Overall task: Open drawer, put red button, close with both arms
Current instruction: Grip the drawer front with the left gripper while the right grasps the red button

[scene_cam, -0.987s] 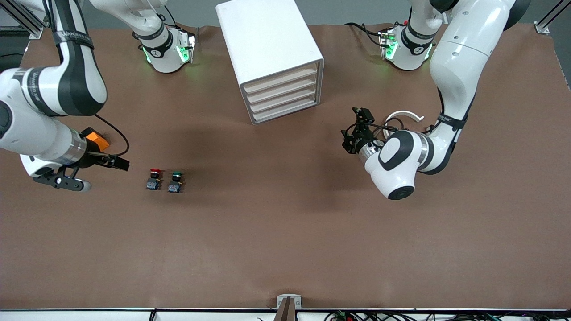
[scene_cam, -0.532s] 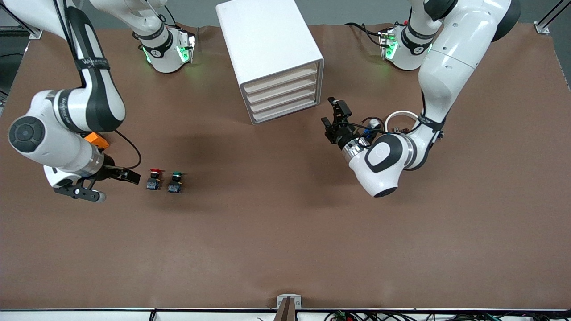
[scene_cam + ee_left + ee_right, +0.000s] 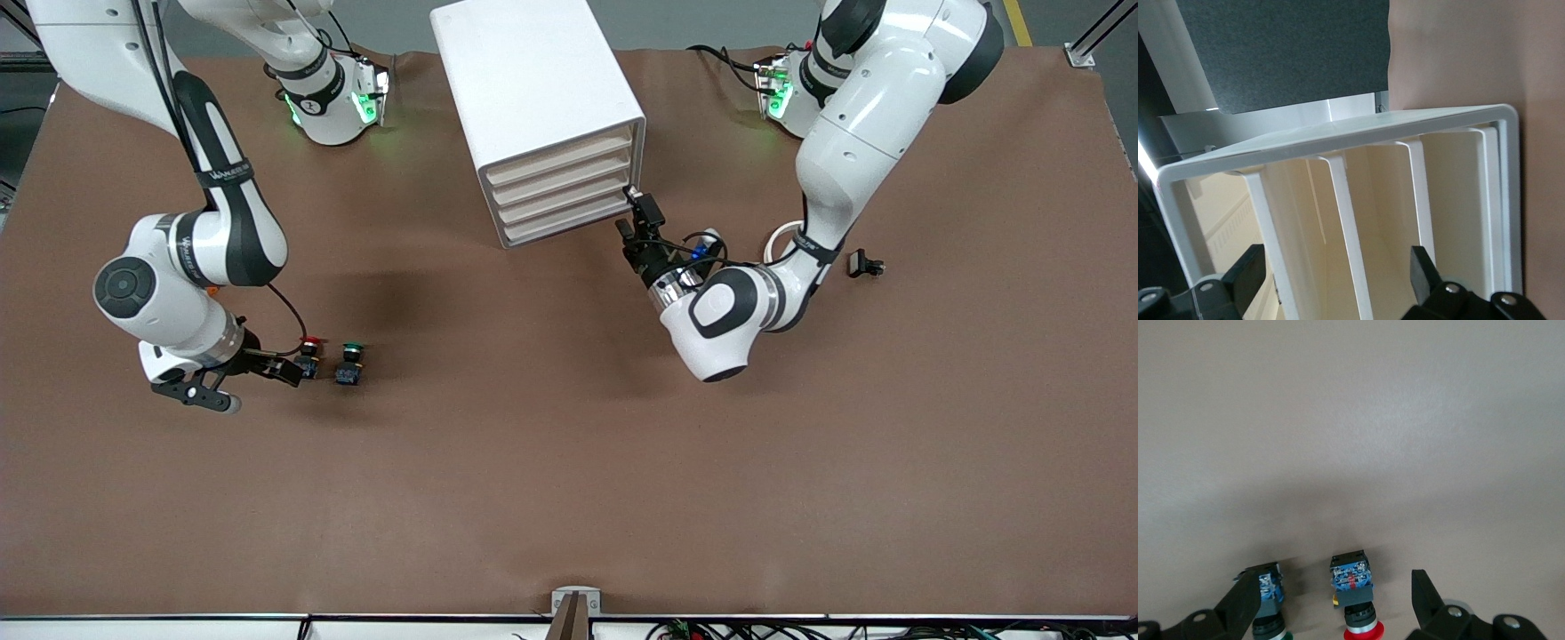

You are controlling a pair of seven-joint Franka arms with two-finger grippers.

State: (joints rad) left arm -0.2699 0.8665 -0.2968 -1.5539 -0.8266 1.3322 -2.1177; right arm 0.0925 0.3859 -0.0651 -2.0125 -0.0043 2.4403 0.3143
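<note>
The red button (image 3: 308,354) lies on the brown table toward the right arm's end, next to a green-capped button (image 3: 350,363). My right gripper (image 3: 292,367) is above the red button and open. In the right wrist view the red button (image 3: 1353,595) appears between its fingertips (image 3: 1425,597) untouched, and the green button (image 3: 1267,603) is beside one finger. The white drawer cabinet (image 3: 538,98) has all its drawers (image 3: 562,191) shut. My left gripper (image 3: 633,218) is open at the lowest drawer's corner. In the left wrist view the left gripper (image 3: 1335,277) spans the drawer fronts (image 3: 1355,220).
A white ring (image 3: 784,238) and a small black part (image 3: 864,264) lie on the table toward the left arm's end, near the left arm's forearm. The two arm bases (image 3: 333,102) (image 3: 787,89) stand either side of the cabinet.
The left gripper has moved across to the cabinet's drawer fronts. The right gripper has come down toward the red button but is still above it. The orange thing by the right arm is now mostly hidden.
</note>
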